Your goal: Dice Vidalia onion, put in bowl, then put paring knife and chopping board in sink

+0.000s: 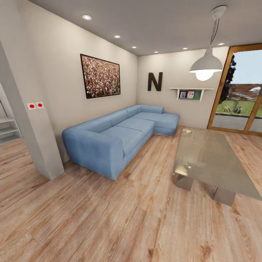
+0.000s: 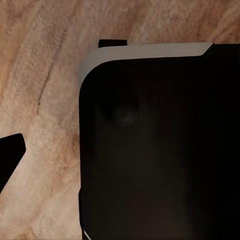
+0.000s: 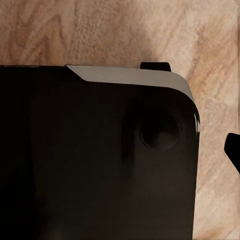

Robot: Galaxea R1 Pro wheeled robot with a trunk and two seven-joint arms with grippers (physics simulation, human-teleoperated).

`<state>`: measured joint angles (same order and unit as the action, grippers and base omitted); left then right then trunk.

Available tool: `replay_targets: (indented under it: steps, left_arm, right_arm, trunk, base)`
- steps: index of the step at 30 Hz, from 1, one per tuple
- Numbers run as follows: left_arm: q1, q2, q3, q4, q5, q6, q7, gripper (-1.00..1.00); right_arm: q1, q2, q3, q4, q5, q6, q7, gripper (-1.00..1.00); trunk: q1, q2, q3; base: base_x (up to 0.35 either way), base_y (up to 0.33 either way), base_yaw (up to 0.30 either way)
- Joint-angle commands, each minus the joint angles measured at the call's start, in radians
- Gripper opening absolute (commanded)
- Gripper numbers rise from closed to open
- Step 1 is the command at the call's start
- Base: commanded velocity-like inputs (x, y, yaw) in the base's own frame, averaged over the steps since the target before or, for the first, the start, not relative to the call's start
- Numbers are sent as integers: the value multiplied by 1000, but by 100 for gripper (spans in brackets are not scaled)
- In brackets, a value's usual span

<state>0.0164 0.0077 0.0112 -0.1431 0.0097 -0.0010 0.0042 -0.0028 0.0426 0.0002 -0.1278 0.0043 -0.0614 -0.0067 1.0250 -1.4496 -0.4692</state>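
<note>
Fingers first: what I am seeing through the left wrist camera is one dark fingertip (image 2: 11, 150) poking in at the picture's edge over the wooden floor (image 2: 45, 75), and through the right wrist camera another dark fingertip (image 3: 233, 150) at the edge. Whether either pair is spread or closed, I cannot tell, and I am seeing nothing held in them. A big black rounded body with a pale grey rim (image 2: 150, 51) is blocking most of the left wrist picture, and a like black body with a grey edge (image 3: 130, 76) is blocking most of the right one.

Ahead of me I am looking into a living room, not a kitchen. A blue corner sofa (image 1: 120, 136) is standing against the wall beneath a framed picture (image 1: 100, 76). A glass-topped low table (image 1: 211, 160) is sitting near it on the plank floor. A white pendant lamp (image 1: 206, 65) is hanging above the table, and a black letter N (image 1: 155, 81) is showing on the far wall beside a small shelf (image 1: 191, 92).
</note>
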Motion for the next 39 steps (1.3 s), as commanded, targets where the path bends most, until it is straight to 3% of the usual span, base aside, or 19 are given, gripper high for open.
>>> replay_targets:
  steps: [1,12,19,25,33,39]
  left_arm:
    - [1,0,1,-2,1,0,0,100]
    - [0,-2,1,-24,1,-1,0,100]
    - [0,-2,0,-120,1,-1,0,100]
    - [0,0,0,-259,1,-1,0,100]
    - [0,0,0,-429,0,-1,0,100]
    - [0,4,0,-444,0,-20,-1,100]
  right_arm:
    - [0,1,0,-1,0,-12,-1,100]
    - [0,0,-2,-42,0,-47,-2,100]
    - [0,-5,-2,-157,1,-65,-9,100]
    - [0,-31,-2,-315,2,-67,-38,100]
    - [0,-41,-2,-502,3,-69,-44,100]
    - [0,-45,-2,-524,3,-145,-42,100]
  trunk:
    - [0,0,-1]
    - [0,0,-1]
    - [0,0,-1]
    - [0,0,-1]
    - [0,0,-1]
    - [0,0,-1]
  base:
    - [0,0,0]
    - [0,0,0]
    - [0,0,0]
    - [0,0,0]
    - [0,0,0]
    - [0,0,0]
